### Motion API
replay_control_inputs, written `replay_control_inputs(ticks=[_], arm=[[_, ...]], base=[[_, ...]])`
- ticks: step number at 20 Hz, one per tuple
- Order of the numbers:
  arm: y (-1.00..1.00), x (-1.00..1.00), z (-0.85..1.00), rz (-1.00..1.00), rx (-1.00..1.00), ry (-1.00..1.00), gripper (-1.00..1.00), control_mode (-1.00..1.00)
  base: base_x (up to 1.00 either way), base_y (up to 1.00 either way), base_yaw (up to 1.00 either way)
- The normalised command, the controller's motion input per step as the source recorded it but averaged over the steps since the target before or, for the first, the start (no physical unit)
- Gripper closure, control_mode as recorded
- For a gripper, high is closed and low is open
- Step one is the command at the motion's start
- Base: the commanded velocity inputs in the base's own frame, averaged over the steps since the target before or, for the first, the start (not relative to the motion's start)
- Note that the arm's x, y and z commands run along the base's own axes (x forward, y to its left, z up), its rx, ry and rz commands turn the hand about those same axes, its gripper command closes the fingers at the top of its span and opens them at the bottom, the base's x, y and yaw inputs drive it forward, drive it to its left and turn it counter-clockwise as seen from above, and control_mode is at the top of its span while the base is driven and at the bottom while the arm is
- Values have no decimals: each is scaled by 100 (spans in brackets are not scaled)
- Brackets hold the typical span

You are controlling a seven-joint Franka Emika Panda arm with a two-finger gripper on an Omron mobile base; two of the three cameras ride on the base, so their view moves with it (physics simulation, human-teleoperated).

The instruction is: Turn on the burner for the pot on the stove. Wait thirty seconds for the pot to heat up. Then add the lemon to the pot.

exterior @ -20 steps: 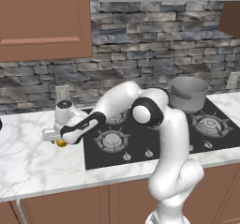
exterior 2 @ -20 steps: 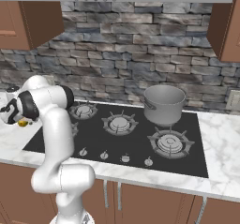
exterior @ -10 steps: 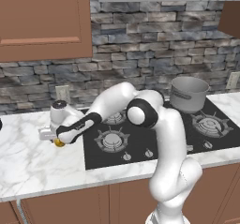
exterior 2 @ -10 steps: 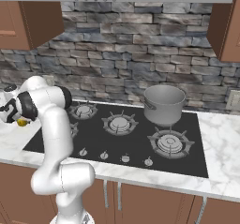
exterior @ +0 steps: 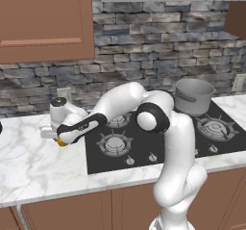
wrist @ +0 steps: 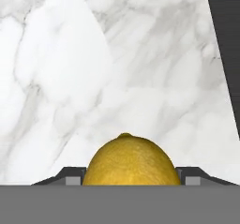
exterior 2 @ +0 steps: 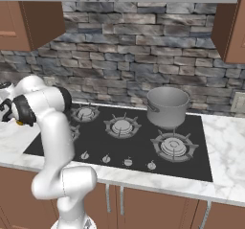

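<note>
Lemon (wrist: 132,161) is sitting squarely between my 2 finger tips, 1 dark tip showing just beside each flank, and my gripper (exterior: 59,141) has closed around it and is lifting it. I am reaching low over the white marble counter (exterior: 29,161), left of the black stove (exterior: 158,142). Well apart, the grey pot (exterior 2: 167,107) is standing on a rear burner.

Your lemon (wrist: 131,160), yellow and nub-tipped, sits at 9 o'clock of the black stove (exterior: 158,142); the grey pot (exterior: 193,95) stands upright at its 1 o'clock burner.
</note>
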Motion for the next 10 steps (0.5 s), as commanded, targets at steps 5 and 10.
replay_control_inputs(ticks=[5, 10], arm=[[-50, 0, 100, -14, 0, -8, 100, -100], [-76, -6, 100, -13, 0, -5, 100, -100]], base=[[0, 0, 0], [0, 0, 0]])
